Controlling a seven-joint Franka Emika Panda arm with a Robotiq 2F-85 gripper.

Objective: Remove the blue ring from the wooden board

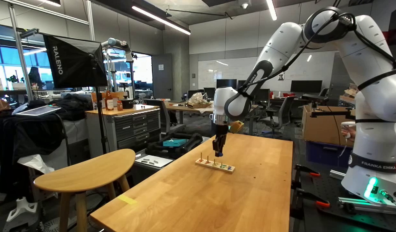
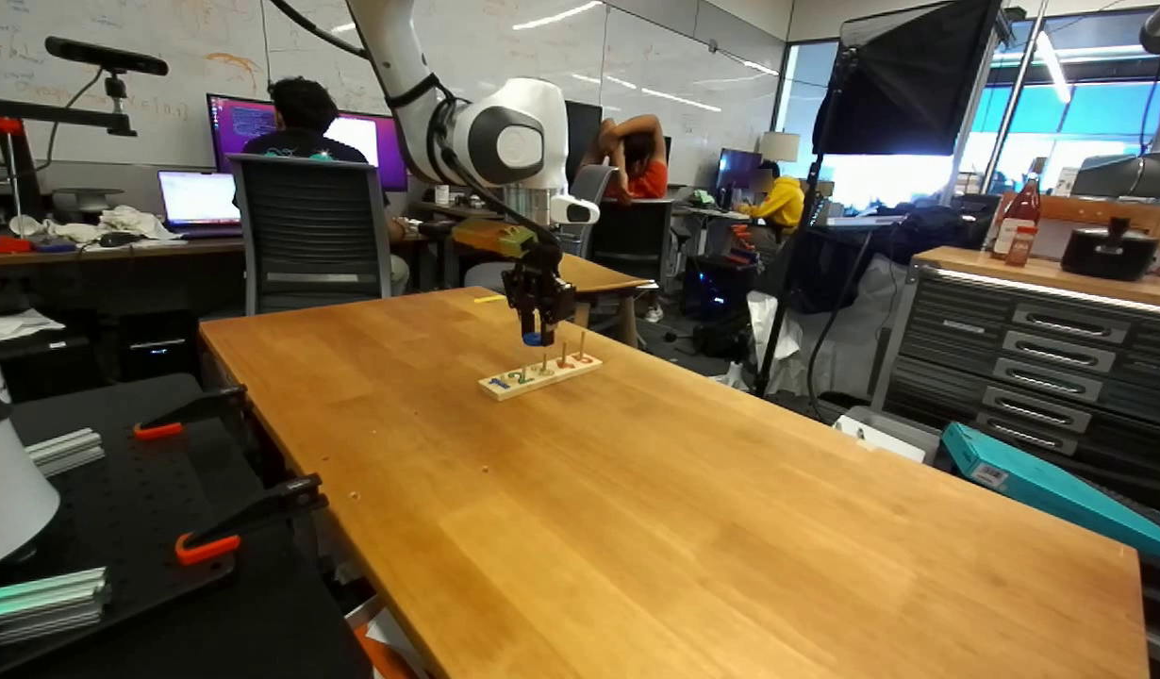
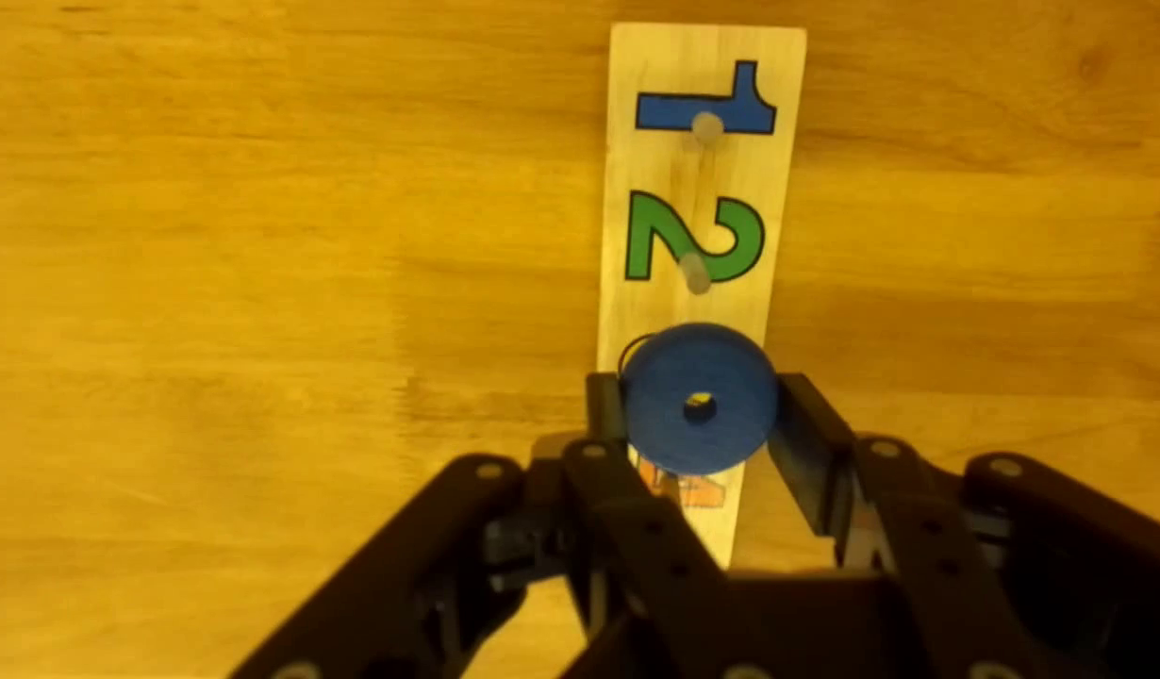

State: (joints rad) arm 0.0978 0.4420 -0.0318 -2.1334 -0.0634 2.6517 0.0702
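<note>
above the wooden board [image 3: 670, 170], the blue ring [image 3: 667, 396] hangs, looking clear of the pegs [image 3: 695, 273] in both exterior views. the gripper [image 3: 701, 405] holds it, jaws only as far apart as its width, bearing on opposite sides of the rim. it is likely light and stiff, perhaps wood; that curved edge might slip or roll, so gripping across the diameter seems right. being round, it has no long axis; it lies about flat, hole pointing down. the board's length runs up the wrist view toward the printed 1 [image 3: 670, 111].
</note>
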